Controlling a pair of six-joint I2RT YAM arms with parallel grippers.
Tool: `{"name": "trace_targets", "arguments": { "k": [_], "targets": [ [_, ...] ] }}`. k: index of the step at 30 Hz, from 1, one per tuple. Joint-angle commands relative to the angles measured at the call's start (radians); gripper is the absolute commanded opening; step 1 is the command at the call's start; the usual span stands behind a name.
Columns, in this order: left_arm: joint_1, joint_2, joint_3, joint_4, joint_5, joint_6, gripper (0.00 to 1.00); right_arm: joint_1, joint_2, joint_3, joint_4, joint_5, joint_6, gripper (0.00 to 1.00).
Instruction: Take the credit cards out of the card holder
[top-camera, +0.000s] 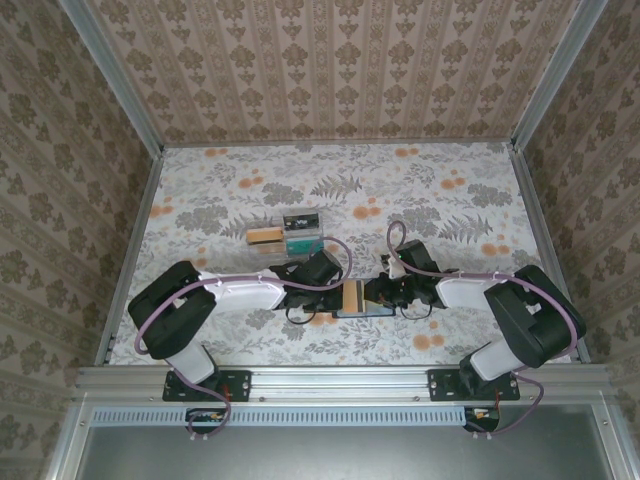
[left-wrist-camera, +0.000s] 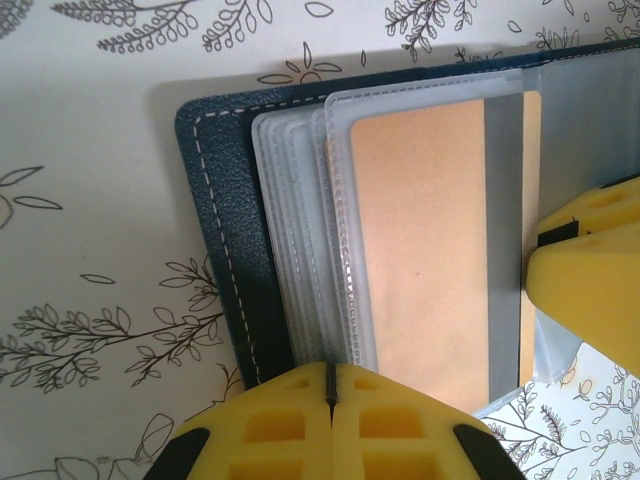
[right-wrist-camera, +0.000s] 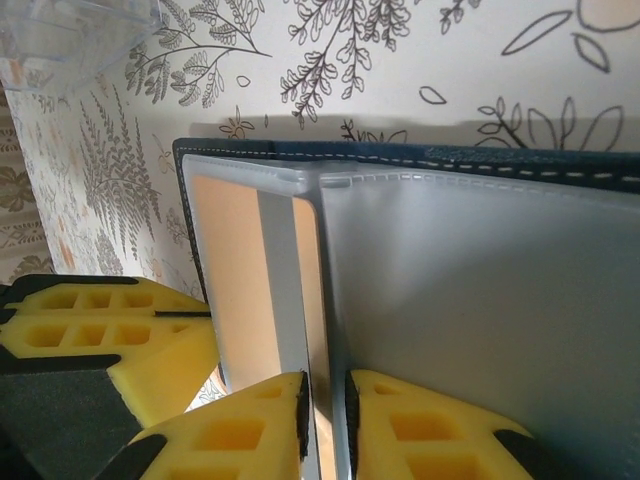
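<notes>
Navy card holder (left-wrist-camera: 215, 230) open flat, clear sleeves (left-wrist-camera: 300, 250) fanned, orange card (left-wrist-camera: 420, 240) with grey stripe poking out; right gripper (right-wrist-camera: 326, 400) part open around its edge, left gripper (left-wrist-camera: 330, 378) fingers together

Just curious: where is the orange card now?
In the overhead view, the orange card sits in a clear sleeve of the open card holder, on the table, front middle, between the left pincer and the right pincer.

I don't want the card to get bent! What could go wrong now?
The right gripper is about to pinch the orange card right at the edge of its sleeve, so it might tug the sleeve too and jam the card. The shut left gripper seems only to press on the card holder, so the holder could slide along when the card is pulled.
</notes>
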Motion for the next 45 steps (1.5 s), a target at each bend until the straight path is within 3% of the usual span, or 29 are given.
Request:
{"name": "trace_targets", "arguments": {
  "k": [1,4,8,31,45],
  "targets": [
    [0.0,0.023,0.0,-0.039,-0.002,0.0,0.0,0.014,0.018,0.028,0.01,-0.022,0.002,0.21],
    [0.001,0.023,-0.002,-0.041,-0.004,0.0,0.0,0.016,0.024,0.029,0.009,-0.021,0.001,0.17],
    [0.003,0.021,-0.003,-0.043,-0.005,-0.001,0.0,0.013,0.016,0.019,-0.005,-0.002,-0.007,0.0],
    [0.012,0.01,-0.024,-0.057,-0.008,-0.008,0.0,-0.102,-0.181,-0.099,-0.154,0.038,-0.05,0.0],
    [0.036,-0.027,-0.003,-0.052,0.01,0.012,0.0,-0.197,-0.562,-0.098,-0.454,0.061,-0.094,0.0]
  ]
}}
